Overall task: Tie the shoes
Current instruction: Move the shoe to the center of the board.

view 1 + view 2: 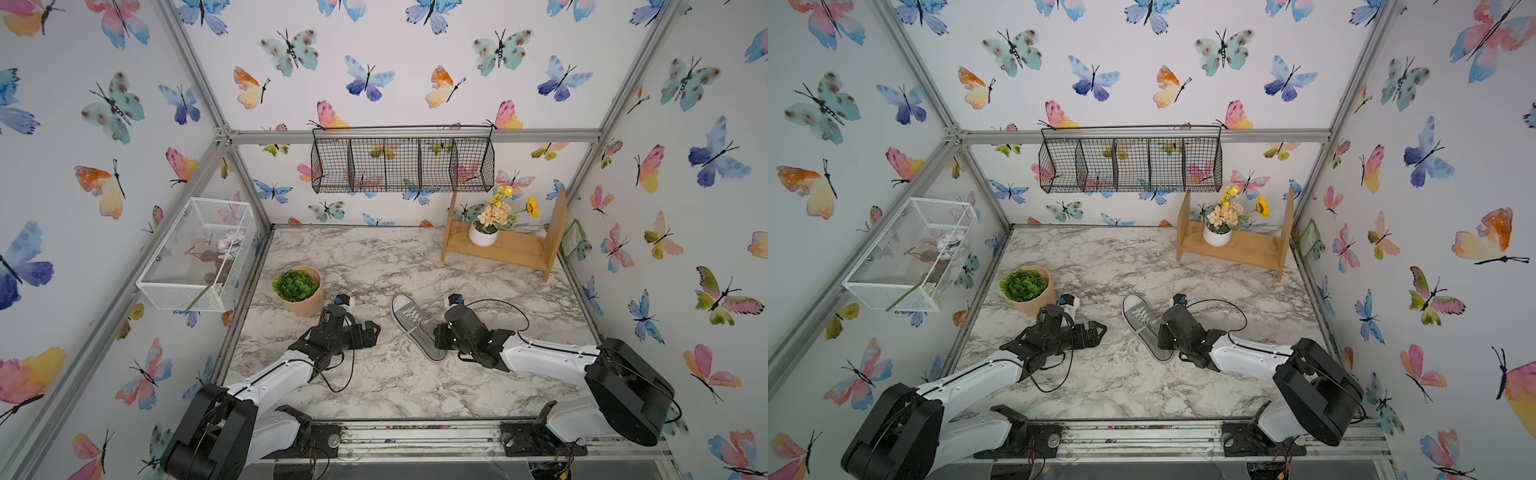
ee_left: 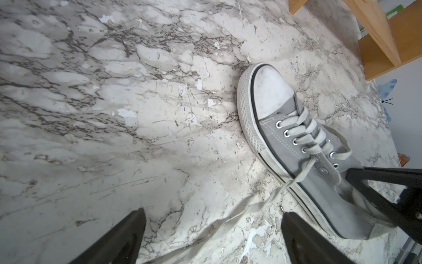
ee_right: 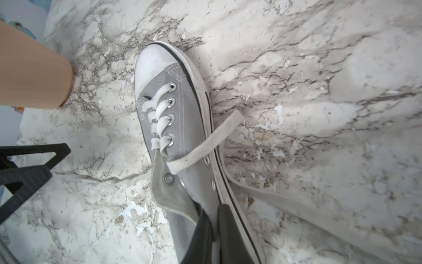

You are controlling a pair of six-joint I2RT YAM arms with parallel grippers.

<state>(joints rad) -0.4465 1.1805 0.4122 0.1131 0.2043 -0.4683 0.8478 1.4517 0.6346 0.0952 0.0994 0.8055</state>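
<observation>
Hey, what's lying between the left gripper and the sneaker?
One loose white lace trails from the sneaker across the marble table toward the open left gripper; otherwise the stretch is bare. The left wrist view shows it.

No text, brand, number or sign is legible in any view. A green-edged card [image 1: 572, 240] against the wall beside the wooden shelf [image 1: 511, 249] carries fine print, too small to read in both top views. The shoe [image 2: 274, 137], seen close in both wrist views, shows no readable mark on canvas, toe cap or sole.
</observation>
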